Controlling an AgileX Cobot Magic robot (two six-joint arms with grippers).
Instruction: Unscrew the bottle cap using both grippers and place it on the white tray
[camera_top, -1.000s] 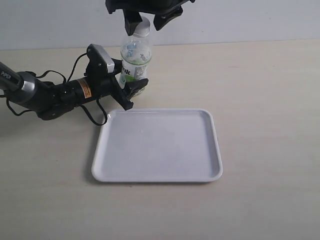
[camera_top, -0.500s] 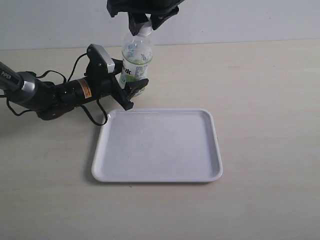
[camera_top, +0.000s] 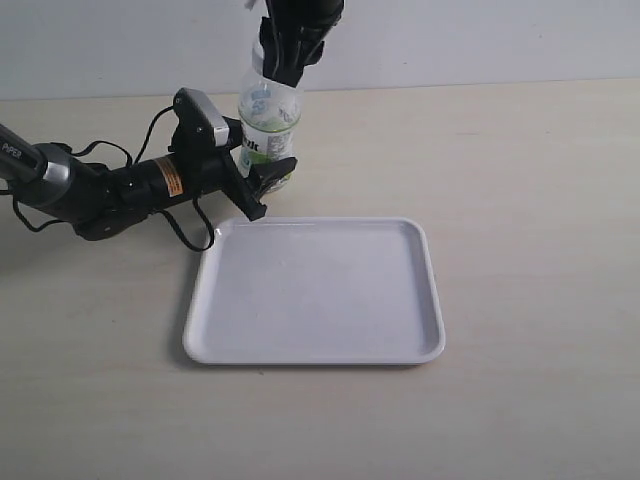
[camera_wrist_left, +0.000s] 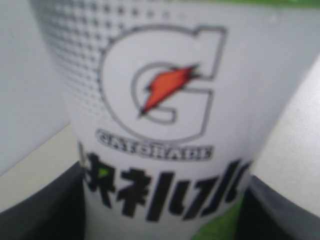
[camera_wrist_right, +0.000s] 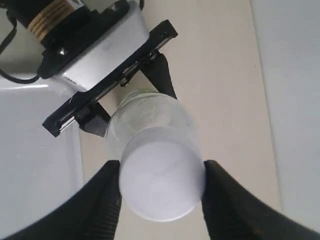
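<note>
Pale beige desk (camera_top: 520, 300) under a plain light wall (camera_top: 480, 40), and both arms are on the bottle (camera_top: 268, 125). It stands upright just beyond the far left corner of the white tray (camera_top: 437, 300), near it but off it. The left claw (camera_top: 268, 185) comes in low from the left side, its black fingers (camera_wrist_left: 40, 210) clamped on either side of the bottle's lower body, the label (camera_wrist_left: 160, 120) filling the left wrist view. From above, the right claw (camera_top: 288, 62) drops at a slant onto the cap. In the right wrist view its two fingers (camera_wrist_right: 107, 200) press against opposite sides of the bottle cap (camera_wrist_right: 161, 180), so it grips the cap. The cap sits on top of the bottle, hidden behind the right claw in the exterior view. The tray lies flat at the middle of the desk with nothing on it
</note>
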